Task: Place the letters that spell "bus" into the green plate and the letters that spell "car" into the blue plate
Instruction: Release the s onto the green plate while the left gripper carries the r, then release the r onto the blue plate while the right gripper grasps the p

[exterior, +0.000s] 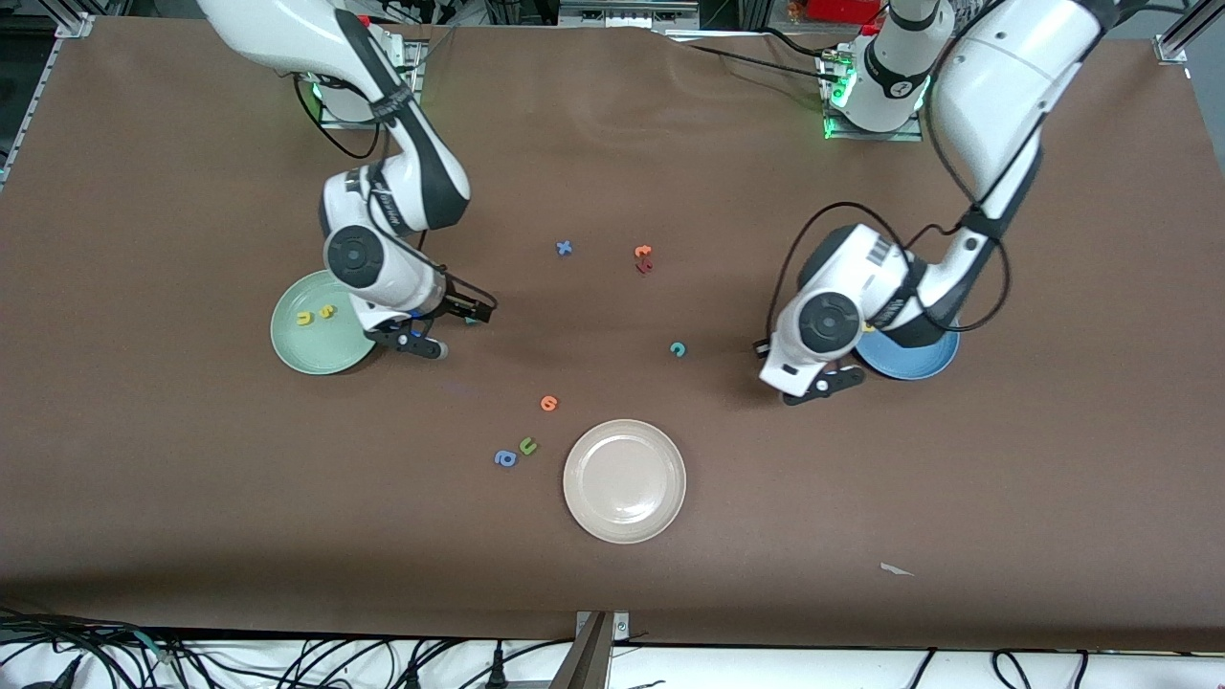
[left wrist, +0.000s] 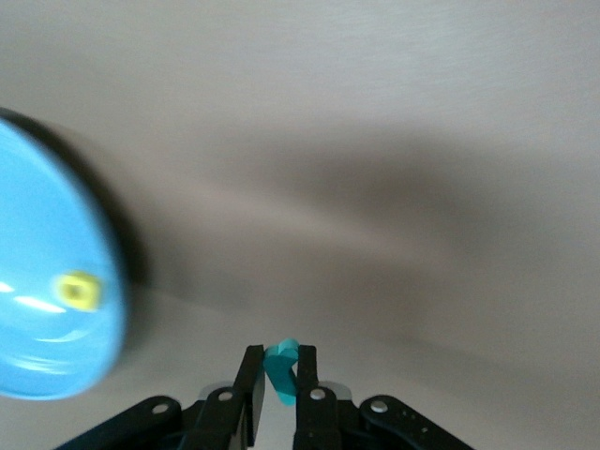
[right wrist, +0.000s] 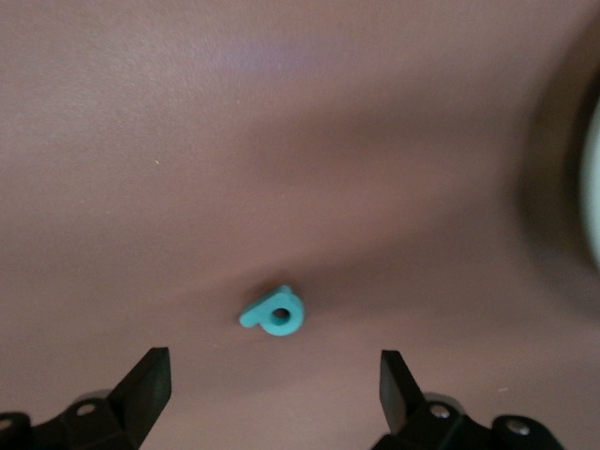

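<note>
Brown cloth covers my worktop [exterior: 670, 593] from end to end, with cables trailing along the edge nearest the front camera; my left end effector [left wrist: 278, 375] is clamped on a small teal letter [left wrist: 282, 371], which my left wrist view shows standing pinched between the two fingers, though I cannot read which letter it is; that end effector hangs just beside the blue plate [exterior: 933, 362], over the cloth at the plate's rim toward the right arm's end, and a yellow letter [left wrist: 79, 290] lies in that plate; my right end effector [right wrist: 277, 380] has its fingers spread wide and holds nothing, hanging just beside the green plate [exterior: 297, 349]; the teal b [right wrist: 275, 315] lies flat on the cloth between those spread fingers, touching neither; the yellow u [exterior: 304, 318] and the yellow s [exterior: 327, 311] already lie side by side in the green plate; the teal c [exterior: 678, 349] rests on the bare cloth between the two arms; near it, farther from the front camera, lie a blue x [exterior: 565, 248] and two orange-red letters [exterior: 643, 258]; nearer that camera sit an orange letter [exterior: 548, 403], a green u [exterior: 527, 445], a blue a [exterior: 505, 458] and a beige-white plate [exterior: 624, 517].
</note>
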Tool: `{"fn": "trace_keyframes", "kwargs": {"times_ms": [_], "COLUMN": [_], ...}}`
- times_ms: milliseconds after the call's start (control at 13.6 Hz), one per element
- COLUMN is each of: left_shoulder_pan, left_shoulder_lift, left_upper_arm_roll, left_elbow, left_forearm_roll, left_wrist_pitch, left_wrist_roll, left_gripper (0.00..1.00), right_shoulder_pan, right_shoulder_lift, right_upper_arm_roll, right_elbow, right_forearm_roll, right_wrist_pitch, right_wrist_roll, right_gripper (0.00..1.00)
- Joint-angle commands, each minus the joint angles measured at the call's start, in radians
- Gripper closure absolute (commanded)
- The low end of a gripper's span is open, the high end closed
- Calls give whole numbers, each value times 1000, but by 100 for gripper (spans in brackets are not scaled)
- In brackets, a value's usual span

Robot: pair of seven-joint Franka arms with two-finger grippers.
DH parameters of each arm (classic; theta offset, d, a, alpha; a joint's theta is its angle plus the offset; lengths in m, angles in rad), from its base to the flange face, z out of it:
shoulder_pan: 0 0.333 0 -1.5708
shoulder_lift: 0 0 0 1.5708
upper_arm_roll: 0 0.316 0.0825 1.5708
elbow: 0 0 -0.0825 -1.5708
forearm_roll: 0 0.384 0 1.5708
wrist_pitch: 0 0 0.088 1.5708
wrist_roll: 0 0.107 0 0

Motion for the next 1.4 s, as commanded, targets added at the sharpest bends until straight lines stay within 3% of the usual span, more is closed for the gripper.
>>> {"fn": "trace_keyframes", "kwargs": {"times_ms": [0, 295, 516, 590, 664, 737, 959, 1180, 1327], "left_shoulder_pan": [78, 215, 280, 283, 283, 278, 268, 241, 167], "left_shoulder_lift": [-56, -91, -186, -215, -220, -219, -217, -176, -138], "left_upper_arm_roll": [-8, -8, -8, -10, -10, -10, -29, -112, -122], "left_elbow": [-32, -102, -249, -304, -333, -338, -323, -309, -311], "left_forearm_roll": [-30, -30, -27, -22, -18, -17, -56, -110, -108], "left_wrist_pitch": [-97, -102, 35, 98, 158, 171, 177, 319, 433], "left_wrist_roll": [222, 514, 592, 592, 592, 589, 524, 274, 82], "left_gripper": [87, 87, 87, 74, 20, 0, 0, 0, 0], "right_shoulder_pan": [18, 12, 13, 13, 13, 13, 13, 13, 15], "right_shoulder_lift": [9, 10, 9, 7, 7, 7, 9, 10, 15], "right_upper_arm_roll": [-4, -14, -12, -11, -9, -8, 0, 20, 20], "right_elbow": [-8, -86, -129, -132, -132, -134, -140, -140, -138], "right_forearm_roll": [14, 21, 21, 21, 22, 22, 24, 24, 24], "right_wrist_pitch": [42, 160, 247, 248, 250, 250, 248, 250, 250], "right_wrist_roll": [134, 202, 263, 280, 291, 312, 366, 406, 404], "right_gripper": [2, 2, 2, 2, 2, 2, 2, 8, 15]}}
